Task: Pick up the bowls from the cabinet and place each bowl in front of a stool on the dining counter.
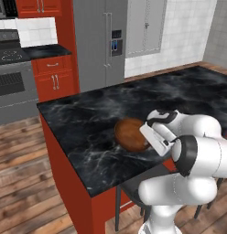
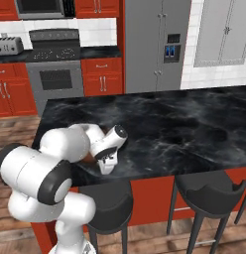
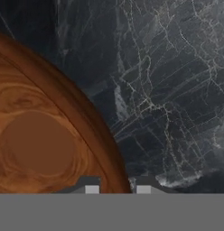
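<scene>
A glossy brown wooden bowl point(image 1: 129, 133) lies low on the black marble dining counter point(image 1: 88, 119), near its front edge. My gripper point(image 1: 146, 138) is at the bowl's right rim, and the white hand hides the fingertips in the left base view. In the hand view the bowl point(image 3: 41, 135) takes up the left half. Its rim runs down between my two fingertips, and the gripper point(image 3: 117, 188) is open around it. A dark grey stool point(image 2: 111, 208) stands just below this spot at the counter's front. In the right base view my arm covers the bowl.
A second stool point(image 2: 209, 196) stands further right along the counter front. The marble top point(image 2: 184, 124) stretches bare to the right and back. Behind it are a steel fridge point(image 2: 157, 44), an oven point(image 2: 55, 74) and red lower cupboards point(image 2: 102, 77).
</scene>
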